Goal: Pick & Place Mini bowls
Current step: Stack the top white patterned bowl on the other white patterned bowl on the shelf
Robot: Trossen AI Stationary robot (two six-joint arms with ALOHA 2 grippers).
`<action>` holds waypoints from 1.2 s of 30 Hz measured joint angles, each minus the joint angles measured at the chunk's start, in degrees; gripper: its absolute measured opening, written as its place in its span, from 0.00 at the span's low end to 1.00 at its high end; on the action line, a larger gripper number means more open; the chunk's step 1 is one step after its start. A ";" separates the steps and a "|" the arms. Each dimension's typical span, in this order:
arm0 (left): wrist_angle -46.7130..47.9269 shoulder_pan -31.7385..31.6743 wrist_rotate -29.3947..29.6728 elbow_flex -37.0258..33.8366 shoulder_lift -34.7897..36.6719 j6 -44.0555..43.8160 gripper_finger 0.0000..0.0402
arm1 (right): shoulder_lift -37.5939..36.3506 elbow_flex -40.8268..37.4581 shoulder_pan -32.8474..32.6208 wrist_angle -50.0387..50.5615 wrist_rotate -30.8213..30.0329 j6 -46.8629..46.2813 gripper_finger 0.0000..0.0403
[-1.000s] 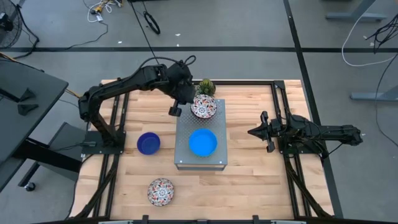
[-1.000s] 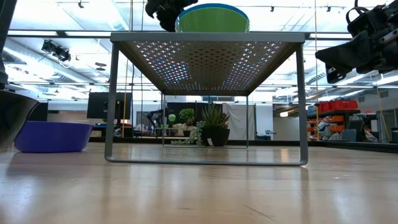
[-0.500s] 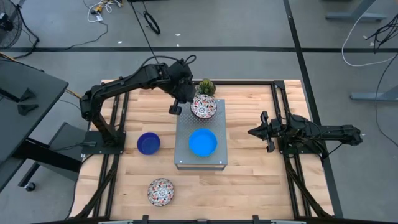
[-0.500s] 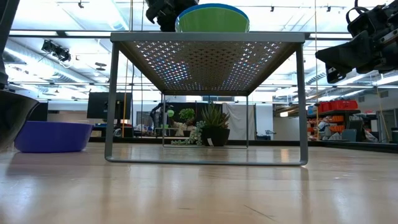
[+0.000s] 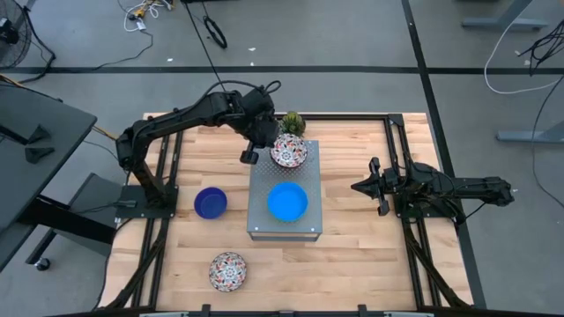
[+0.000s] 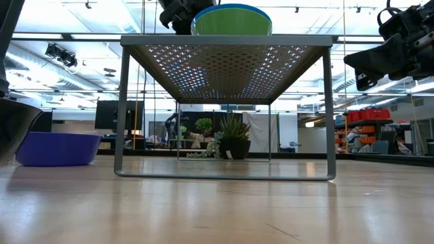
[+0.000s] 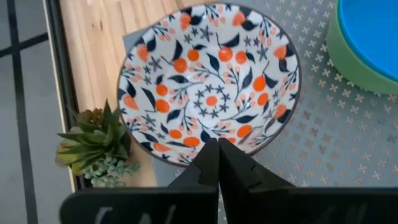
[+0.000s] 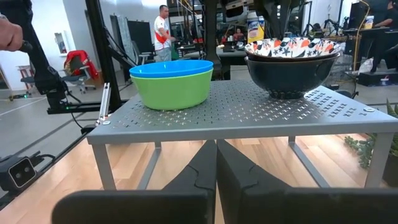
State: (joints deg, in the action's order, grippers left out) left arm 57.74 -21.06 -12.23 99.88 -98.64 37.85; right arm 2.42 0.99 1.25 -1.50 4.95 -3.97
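Left gripper (image 7: 217, 163) hangs clenched and empty at the near rim of the floral bowl (image 7: 210, 82) on the perforated metal stand (image 5: 284, 195); it looks hard, glazed, slippery and chippable, so pinch that thin rim; right gripper (image 5: 360, 187) waits clenched beside the stand.

**Robotics lab / workshop floor**

Open industrial hall w/ grey concrete floor (image 5: 352, 35), taped lines, loose cables (image 5: 145, 12). Wood-top table (image 5: 352, 255) on a black frame rig. Background: ceiling strip lights (image 6: 88, 41), monitor (image 6: 112, 114), orange storage bins (image 6: 366, 115), a person (image 8: 163, 28) standing among benches & equipment.
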 joint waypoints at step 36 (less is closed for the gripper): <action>2.18 0.00 0.18 0.00 -0.03 -0.15 0.00 | 0.00 0.00 0.00 0.00 -0.01 0.01 0.03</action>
State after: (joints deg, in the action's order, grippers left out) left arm 59.92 -21.06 -12.05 99.88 -98.67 37.70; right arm 2.42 0.99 1.25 -1.50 4.94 -3.95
